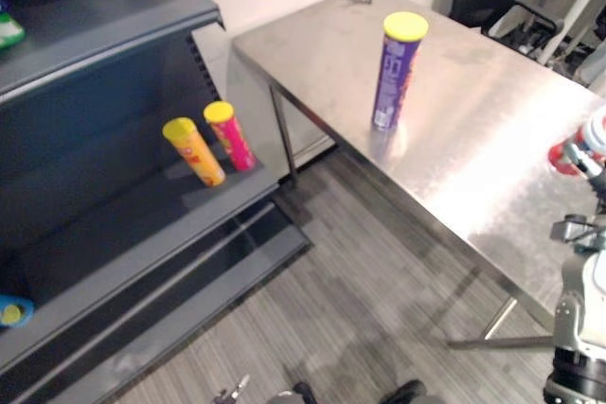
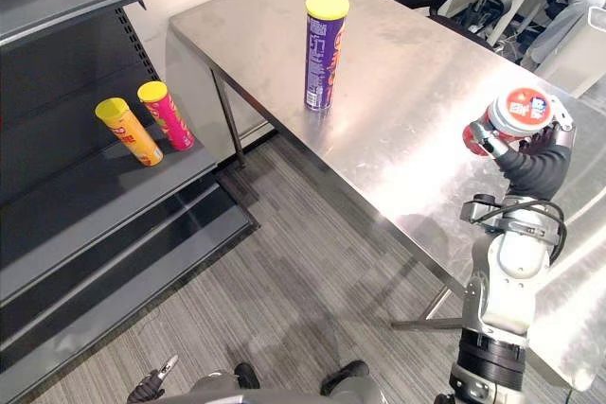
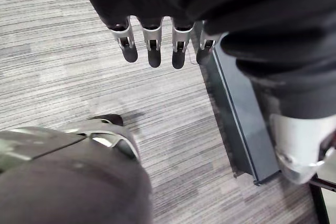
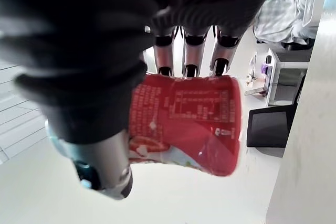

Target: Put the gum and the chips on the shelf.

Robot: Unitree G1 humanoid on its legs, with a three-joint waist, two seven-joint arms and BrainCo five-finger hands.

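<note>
Bright, diffuse room light, with hard glare on the steel.
The steel table (image 1: 492, 111) has a broad washed-out sheen near its middle and a faint mirror of the purple tube (image 1: 398, 68) at the tube's base. The shelf (image 1: 123, 205) bays are dim, and the floor (image 2: 312, 272) darkens under the table edge. The right hand (image 4: 190, 51) cover is near-black against a blown-out white backdrop. The red tub (image 4: 184, 124) in its curled fingers is well lit. The left hand (image 3: 152, 40) cover is equally dark.

Small print on the red gum tub (image 4: 186, 121) and purple chips can (image 2: 325, 49), none legible.
</note>
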